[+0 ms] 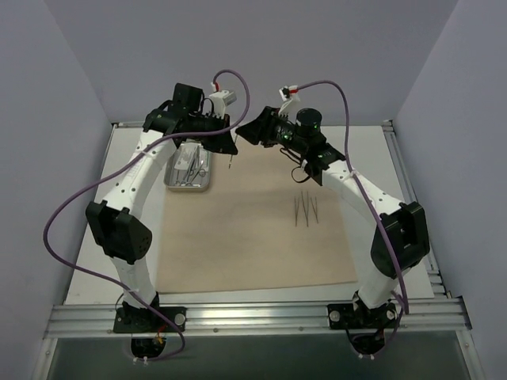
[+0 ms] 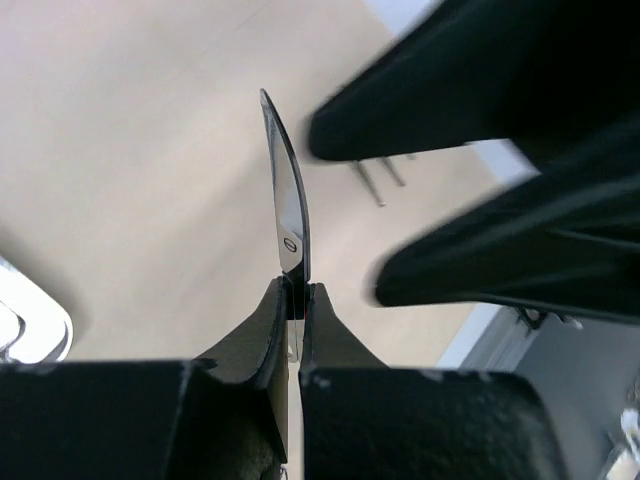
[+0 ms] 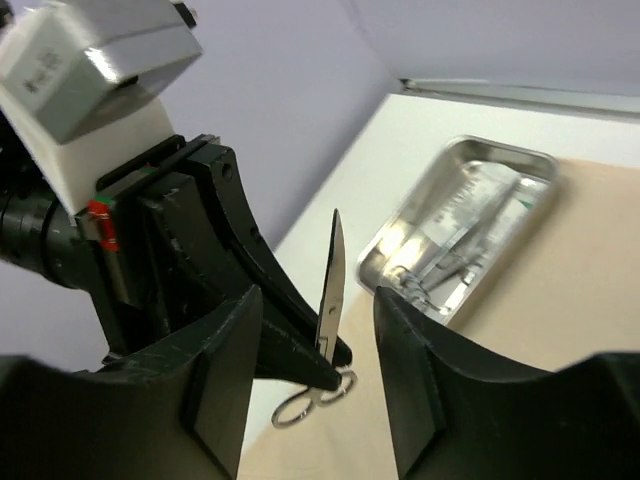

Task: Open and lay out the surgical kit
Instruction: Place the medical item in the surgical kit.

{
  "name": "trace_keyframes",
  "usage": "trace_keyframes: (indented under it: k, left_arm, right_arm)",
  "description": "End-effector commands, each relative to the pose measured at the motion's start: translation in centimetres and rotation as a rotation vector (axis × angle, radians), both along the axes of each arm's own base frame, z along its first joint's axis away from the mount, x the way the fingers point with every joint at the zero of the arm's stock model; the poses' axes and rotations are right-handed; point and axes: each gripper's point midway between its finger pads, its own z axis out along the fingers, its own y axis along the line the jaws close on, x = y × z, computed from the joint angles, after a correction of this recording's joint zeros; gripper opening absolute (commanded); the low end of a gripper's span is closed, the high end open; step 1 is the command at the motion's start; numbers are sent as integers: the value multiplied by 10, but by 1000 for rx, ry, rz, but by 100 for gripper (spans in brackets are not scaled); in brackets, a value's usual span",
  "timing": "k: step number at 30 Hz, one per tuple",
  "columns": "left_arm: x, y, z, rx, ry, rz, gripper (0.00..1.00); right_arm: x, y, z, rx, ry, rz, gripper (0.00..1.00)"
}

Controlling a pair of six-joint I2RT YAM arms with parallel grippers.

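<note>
Listing one beige cloth wrap, lying opened out as a large flat sheet over the surface.

Listing one small rectangular steel tray, shiny with rounded corners, sitting at the sheet's far left corner. Holding steel instruments and a clear packet inside; not allowing a count of these.

Listing one pair of steel scissors, blades closed together into a slim curved point, two finger rings at the other end. Hanging in the air over the far part of the cloth, just beside the tray.

Listing thin tweezers, appearing as three slim pointed pieces, lying close together side by side on the cloth's right half, well apart from the tray.

Left end effector: clamping tight on the scissors just behind the pivot screw.

Right end effector: standing with fingers parted on either side of the scissors, touching neither blade nor rings.
</note>
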Motion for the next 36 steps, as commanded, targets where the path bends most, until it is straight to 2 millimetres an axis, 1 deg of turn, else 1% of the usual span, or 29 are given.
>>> trace_keyframes:
  k: [1,2,3,4,5,6,7,8,9,10,11,12,13,14,15,16,17,19,20,22,23,27,29,31,36]
  left_arm:
    - [13,27,-18,119,52,290,2]
    - [17,35,-30,195,45,361,2]
    - [15,38,-41,242,63,392,2]
    - [14,41,-53,287,72,413,2]
    - [15,46,-59,338,58,452,2]
    - [9,38,-68,358,76,457,2]
    - [7,34,-74,369,87,464,2]
    - [1,31,-86,378,124,480,2]
    - [-1,28,-95,408,126,498,2]
    - [-2,26,-102,421,140,514,2]
    - [-3,24,-109,426,166,540,2]
    - [-5,23,-122,463,185,554,2]
    - [-5,22,-127,478,193,572,2]
    - [-4,20,-136,490,212,605,2]
    - [-6,21,-142,535,201,641,2]
    - [-7,21,-146,554,208,667,2]
    - [-7,18,-158,577,230,695,2]
    - [-11,14,-163,628,212,739,2]
    - [-13,12,-175,651,224,776,2]
    - [-20,10,-182,703,208,803,2]
    - [-23,9,-191,715,224,825,2]
    - [-33,13,-216,771,282,843,2]
    - [-33,19,-223,806,280,871,2]
    - [-38,25,-228,836,286,886,2]
    - [-46,34,-234,881,298,887,2]
  right_arm:
    - [3,-30,2,-103,22,-175,45]
    - [6,-38,-4,-131,35,-214,47]
    - [7,-53,-18,-174,80,-286,49]
    - [7,-61,-26,-197,102,-319,49]
    - [7,-70,-31,-214,119,-356,49]
    - [1,-83,-42,-242,159,-395,49]
    - [3,-96,-48,-263,177,-462,50]
    - [0,-105,-52,-273,191,-494,49]
    - [-6,-118,-51,-274,210,-532,49]
    - [-9,-129,-62,-297,231,-573,49]
    - [-17,-137,-57,-299,232,-590,49]
    - [-22,-143,-59,-300,240,-603,49]
    - [-25,-152,-69,-324,256,-642,49]
    - [-33,-159,-63,-316,253,-656,49]
    - [-38,-163,-66,-317,262,-666,49]
    - [-42,-167,-73,-324,276,-675,49]
    - [-51,-173,-75,-333,289,-687,49]
    - [-58,-179,-83,-339,312,-701,49]
    - [-62,-182,-82,-338,314,-706,49]
    - [-67,-185,-84,-338,324,-712,49]
    - [-70,-187,-86,-344,331,-713,49]
    - [-76,-192,-87,-351,339,-725,49]
    - [-79,-194,-88,-356,344,-730,49]
    - [-81,-195,-89,-358,348,-733,49]
    - [-82,-197,-92,-356,356,-741,49]
